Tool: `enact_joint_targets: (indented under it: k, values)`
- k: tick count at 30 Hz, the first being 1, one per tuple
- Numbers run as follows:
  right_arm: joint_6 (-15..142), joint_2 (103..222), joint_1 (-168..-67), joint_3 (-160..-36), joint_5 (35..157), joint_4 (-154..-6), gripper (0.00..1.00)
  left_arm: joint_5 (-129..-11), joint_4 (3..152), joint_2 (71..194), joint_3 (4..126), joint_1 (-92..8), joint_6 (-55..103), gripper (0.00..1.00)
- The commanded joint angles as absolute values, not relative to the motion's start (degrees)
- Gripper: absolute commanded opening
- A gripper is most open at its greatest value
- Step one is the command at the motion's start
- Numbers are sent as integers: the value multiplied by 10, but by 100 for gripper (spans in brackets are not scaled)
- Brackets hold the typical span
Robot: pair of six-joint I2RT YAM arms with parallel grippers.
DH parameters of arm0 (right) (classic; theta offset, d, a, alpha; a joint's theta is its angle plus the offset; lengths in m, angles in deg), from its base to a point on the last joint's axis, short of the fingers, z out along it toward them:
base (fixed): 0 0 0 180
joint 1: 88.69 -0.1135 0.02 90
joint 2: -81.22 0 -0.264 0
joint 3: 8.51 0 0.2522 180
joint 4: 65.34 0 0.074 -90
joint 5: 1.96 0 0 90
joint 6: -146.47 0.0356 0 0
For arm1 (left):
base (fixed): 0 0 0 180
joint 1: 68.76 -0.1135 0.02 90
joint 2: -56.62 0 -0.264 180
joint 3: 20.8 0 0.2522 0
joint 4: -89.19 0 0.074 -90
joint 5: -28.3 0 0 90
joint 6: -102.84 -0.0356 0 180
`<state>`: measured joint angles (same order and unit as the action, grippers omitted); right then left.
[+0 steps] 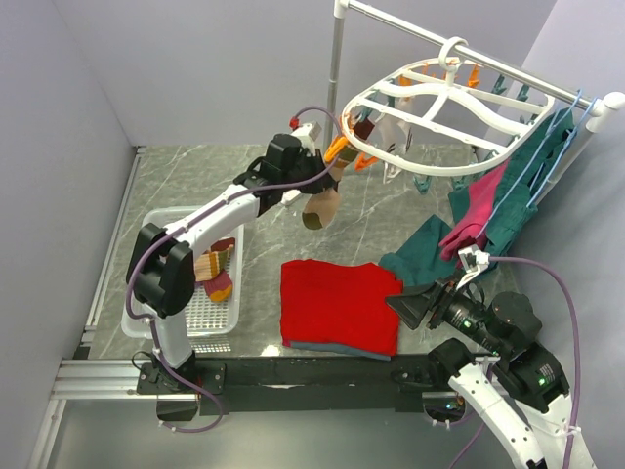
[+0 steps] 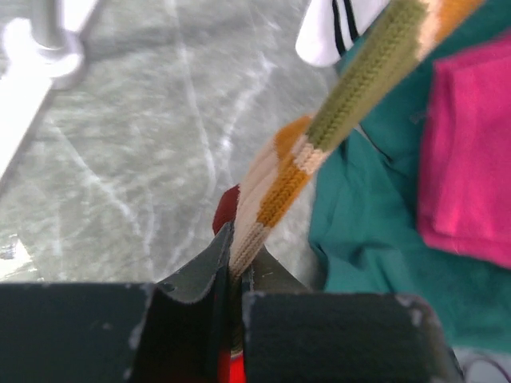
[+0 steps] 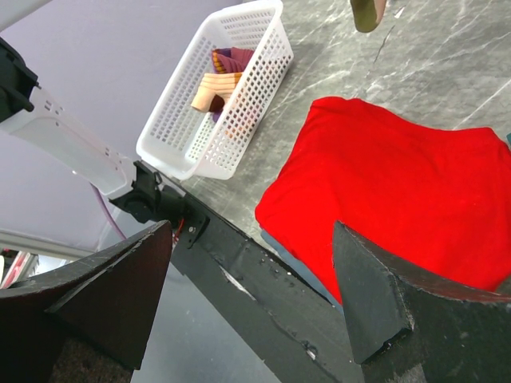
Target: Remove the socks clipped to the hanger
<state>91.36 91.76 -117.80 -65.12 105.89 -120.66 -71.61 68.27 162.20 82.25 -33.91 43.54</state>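
Over the grey marble table, left gripper pinches a striped sock — right gripper wide.

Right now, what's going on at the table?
The left gripper is shut on the tan striped sock, which stretches up toward the white hanger, apparently not yet unclipped. The right gripper is open and holds nothing, near the red cloth. Some socks lie in the white basket.
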Motion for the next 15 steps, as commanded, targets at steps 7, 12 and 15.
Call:
enact_joint_targets:
  k: [7, 12, 15]
  values:
    - [919, 918, -1180, -651, 1065, -1177, 87, -955, 735, 1609, 823, -325, 389, 6]
    - [917, 916, -1180, -653, 1061, -1182, 87, -997, 708, 1652, 860, -321, 396, 10]
    - [915, 912, -1180, -654, 1057, -1189, 87, -1004, 670, 1677, 893, -313, 384, 11]
